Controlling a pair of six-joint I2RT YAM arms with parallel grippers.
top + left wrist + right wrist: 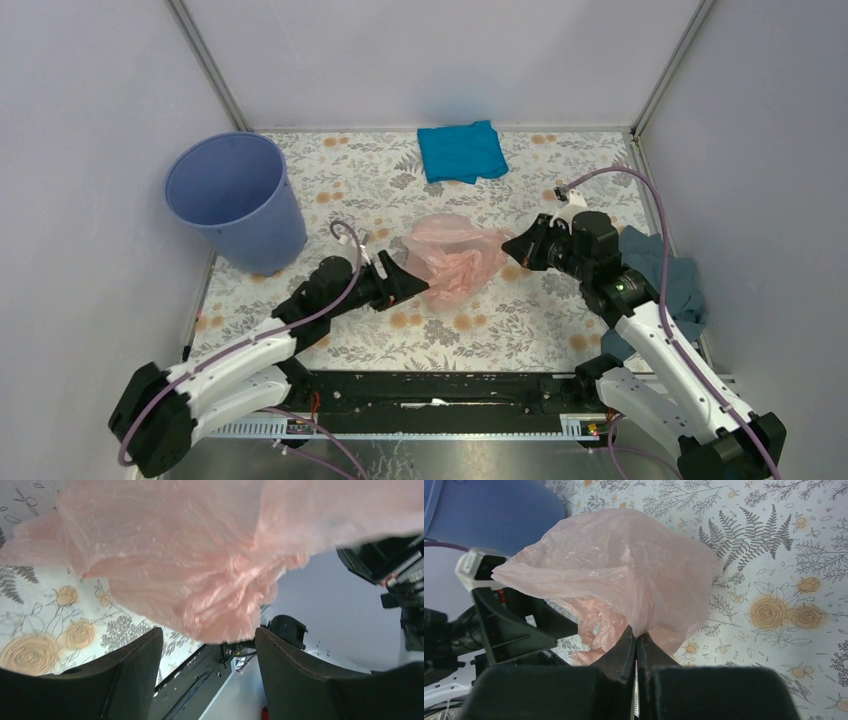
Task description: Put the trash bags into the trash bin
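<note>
Right fingers (624, 656) pinch the pink bag (455, 255); left fingers (134, 672) gape just beside it; bucket (235, 195) far left, blue cloth (460, 150) behind.

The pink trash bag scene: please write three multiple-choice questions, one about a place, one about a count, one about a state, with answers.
1. Where does the trash bin stand on the table? A. far left corner B. near right corner C. centre
2. How many cloths lie on the table? A. one B. two C. four
3. The right gripper is: A. open above the bin B. shut on the trash bag C. shut on a cloth
Answers: 1 A, the top view shows it there. 2 B, a bright blue cloth at the far edge, a grey-blue cloth by the right arm. 3 B, it pinches the bag's film in its wrist view.
</note>
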